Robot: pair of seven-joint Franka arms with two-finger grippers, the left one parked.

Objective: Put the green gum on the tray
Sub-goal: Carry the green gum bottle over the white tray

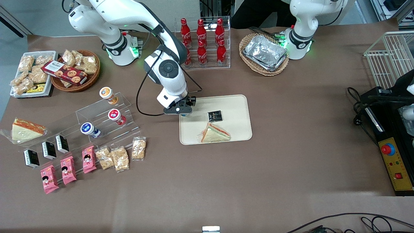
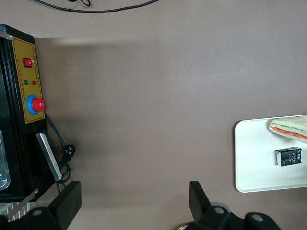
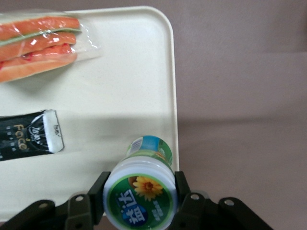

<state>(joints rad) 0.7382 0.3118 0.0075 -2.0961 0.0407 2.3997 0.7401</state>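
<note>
The green gum (image 3: 140,194) is a small white bottle with a green-rimmed lid bearing a yellow flower. My right gripper (image 3: 139,191) is shut on it, one black finger (image 3: 97,191) pressing each side of the lid. The bottle hangs upright over the cream tray (image 3: 120,96), just inside its rim on the edge toward the working arm's end. In the front view the gripper (image 1: 182,110) sits over that tray (image 1: 236,110) edge and hides almost all of the bottle. I cannot tell whether the bottle's base touches the tray.
On the tray lie a wrapped sandwich (image 1: 215,133) and a small black packet (image 1: 214,116). A clear stepped stand (image 1: 103,113) toward the working arm's end carries red-lidded (image 1: 116,116), blue-lidded (image 1: 89,129) and orange-lidded bottles. Cola bottles (image 1: 202,42) and a foil pan (image 1: 264,53) stand farther from the camera.
</note>
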